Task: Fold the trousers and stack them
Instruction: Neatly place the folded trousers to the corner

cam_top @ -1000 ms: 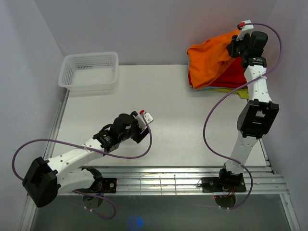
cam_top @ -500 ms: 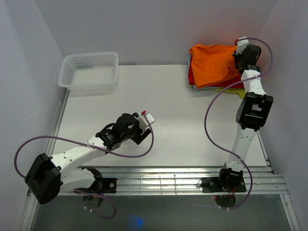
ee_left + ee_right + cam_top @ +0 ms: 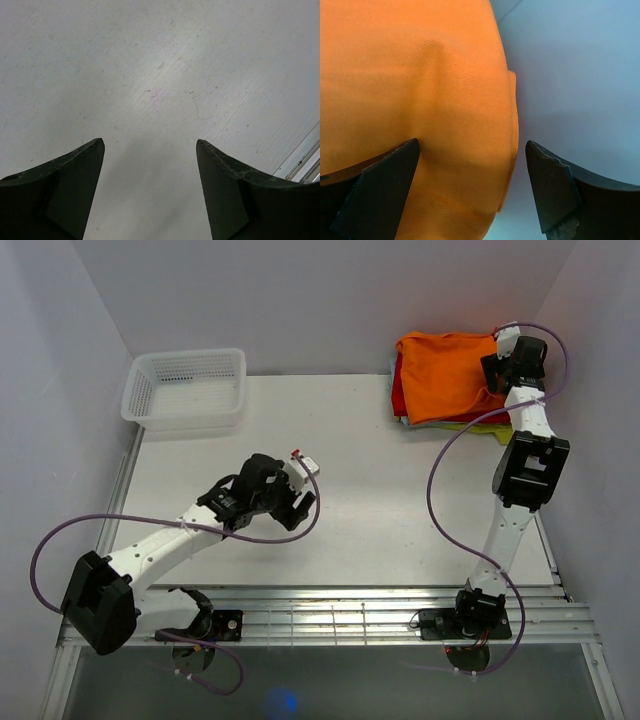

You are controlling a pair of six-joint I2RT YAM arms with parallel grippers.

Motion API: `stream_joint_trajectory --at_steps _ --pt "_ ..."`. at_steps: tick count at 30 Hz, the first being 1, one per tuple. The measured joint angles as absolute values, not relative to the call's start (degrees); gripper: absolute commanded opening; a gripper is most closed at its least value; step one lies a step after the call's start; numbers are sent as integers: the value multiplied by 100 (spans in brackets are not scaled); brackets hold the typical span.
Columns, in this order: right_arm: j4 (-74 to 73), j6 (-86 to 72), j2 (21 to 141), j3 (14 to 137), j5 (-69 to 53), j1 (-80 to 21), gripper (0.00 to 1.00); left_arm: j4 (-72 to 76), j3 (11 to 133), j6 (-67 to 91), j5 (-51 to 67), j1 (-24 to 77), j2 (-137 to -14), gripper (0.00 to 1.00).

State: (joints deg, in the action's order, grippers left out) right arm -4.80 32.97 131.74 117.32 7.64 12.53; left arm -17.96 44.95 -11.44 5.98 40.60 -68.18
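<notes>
The orange trousers (image 3: 445, 375) lie folded flat on top of a cloth stack at the back right of the table. My right gripper (image 3: 494, 368) sits at their right edge. In the right wrist view its jaws (image 3: 472, 145) stand open, with the orange trousers (image 3: 420, 75) lying loose between and beyond them; neither finger pinches the cloth. My left gripper (image 3: 288, 508) hangs over the bare middle of the table. In the left wrist view it (image 3: 150, 145) is open, with only the white tabletop between its fingers.
Under the trousers lie a red folded cloth (image 3: 397, 400) and a yellow one (image 3: 480, 427). A white mesh basket (image 3: 186, 355) stands at the back left. Metal rails (image 3: 350, 615) run along the table's near edge, and walls close off the left, back and right.
My right gripper brought the lifted trousers down flat onto the stack and then opened, letting go of them. My left arm turned its gripper slightly in place.
</notes>
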Motion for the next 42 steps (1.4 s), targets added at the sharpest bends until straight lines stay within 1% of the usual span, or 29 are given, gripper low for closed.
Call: stream_joint_trajectory --at_steps 2,6,10,13,16,20,23,24,25,26,27,28,30,31,32,37,42 --pt "-711 3319 13135 11799 751 1269 90 -2071 4821 -932 913 3789 -6945 89" --pt "-1313 3339 12746 11834 666 1278 90 -2718 5804 -436 1581 3151 -7474 91" --pt "-1785 3330 11977 11834 355 1278 90 -3131 6493 -58 2064 2272 -7959 92" --pt "-2123 3295 11281 11878 -54 1278 90 -3435 6792 38 2182 1865 -8141 93" --pt "-2587 3208 10667 11961 -646 1278 90 -3706 7078 62 2342 1592 -8263 96" --pt "-3568 2958 10114 11979 -1662 1284 90 -4075 7443 23 2755 1210 -8372 97" --pt "-4145 2639 9657 11504 -2488 1358 90 -4289 7583 -19 3013 989 -8453 97" --pt "-4307 2504 9498 11268 -2755 1426 91 -4340 7585 -19 3081 934 -8460 97" --pt "-4386 2388 9373 11067 -2965 1500 98 -4383 7581 -16 3138 902 -8466 97" --pt "-4504 2217 9268 10873 -3201 1605 98 -4405 7570 -19 3197 873 -8464 97" --pt "-4595 2091 9233 10774 -3376 1710 91 -4421 7564 -19 3236 862 -8455 98" --pt "-4650 1973 9277 10770 -3494 1782 78 -4416 7553 -16 3264 856 -8436 98" --pt "-4525 1684 9480 10820 -3640 1898 67 -4405 7507 3 3295 851 -8366 98" --pt "-4445 1503 9662 10890 -3680 1914 57 -4388 7472 25 3315 845 -8309 98" --pt "-4340 1352 9891 11017 -3719 1914 53 -4377 7448 43 3341 843 -8259 98" --pt "-3389 593 11382 11740 -3632 1841 42 -4217 7341 115 3481 840 -8156 98" --pt "-2786 301 12682 12407 -3251 1785 37 -4141 7107 156 3527 840 -8169 98"
